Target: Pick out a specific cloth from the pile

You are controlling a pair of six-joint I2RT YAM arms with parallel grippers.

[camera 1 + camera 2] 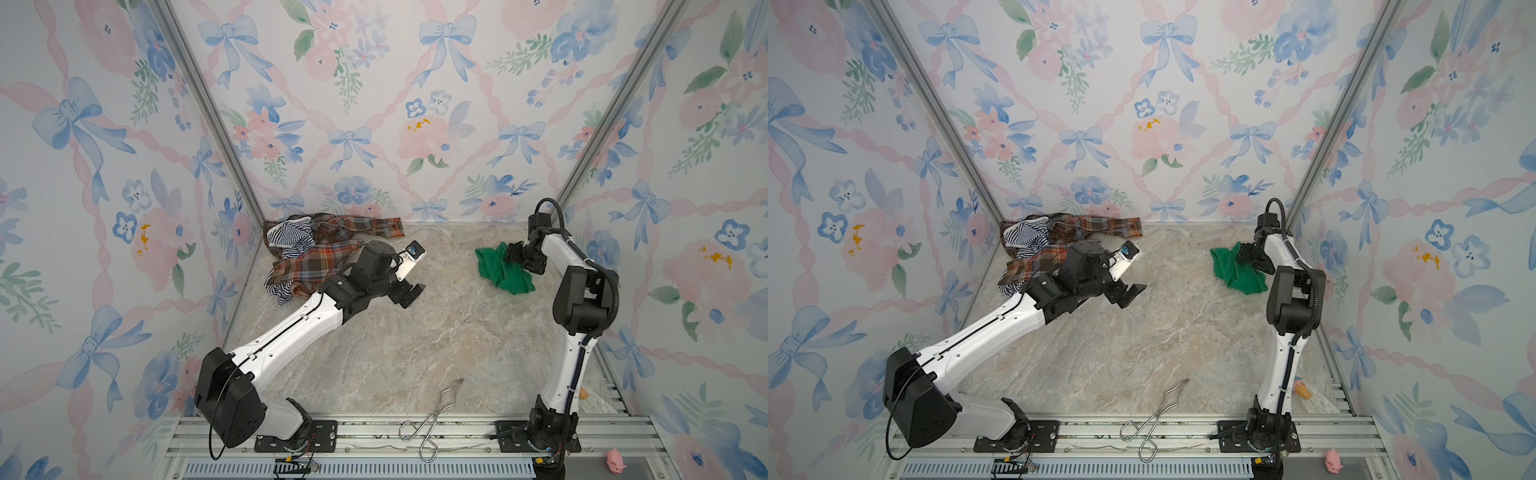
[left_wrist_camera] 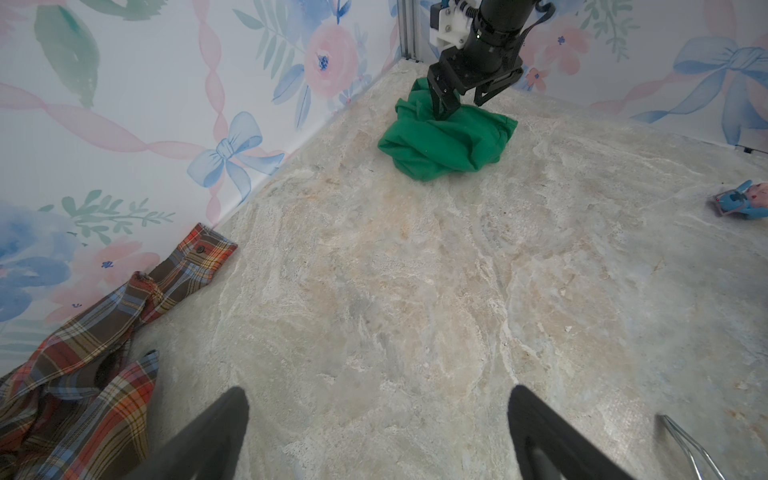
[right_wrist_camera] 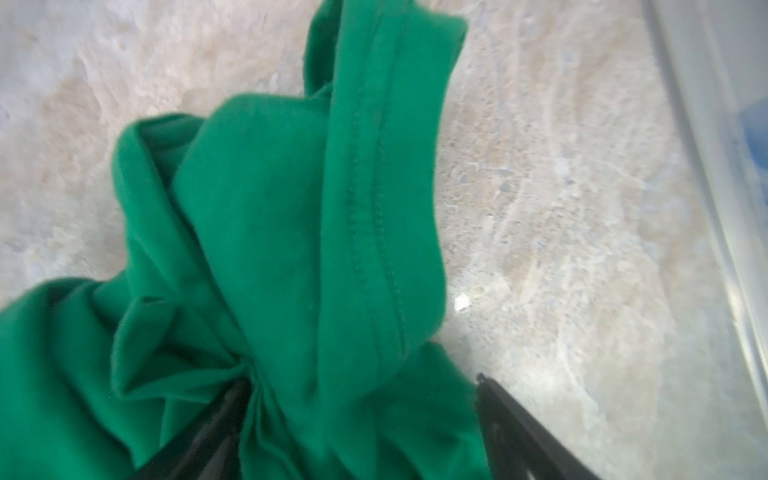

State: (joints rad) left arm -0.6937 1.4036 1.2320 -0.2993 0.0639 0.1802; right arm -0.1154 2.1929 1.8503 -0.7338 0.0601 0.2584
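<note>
My right jaws stand spread wide, gripping nothing. The cloth lies right under them, bunched on the bench near the far right corner. Seen from the right wrist, one finger is sunk in the green folds and the other finger stands bare over the stone. That is what my next move turns on, I judge: coming away means rising clear of that fold (a sideways pull could drag it along).

The heap's long axis runs on a slant in both top views, from the back wall toward the front right. My right arm is at it. My left arm is well apart, its jaws also wide open and empty over bare bench, with the pile just beside its wrist.

The cloth and the pile are well apart, at opposite sides of the bench.

By count: one green cloth, one plaid cloth, one striped cloth as far as I can tell, one pair of wire tongs, one pink toy.
</note>
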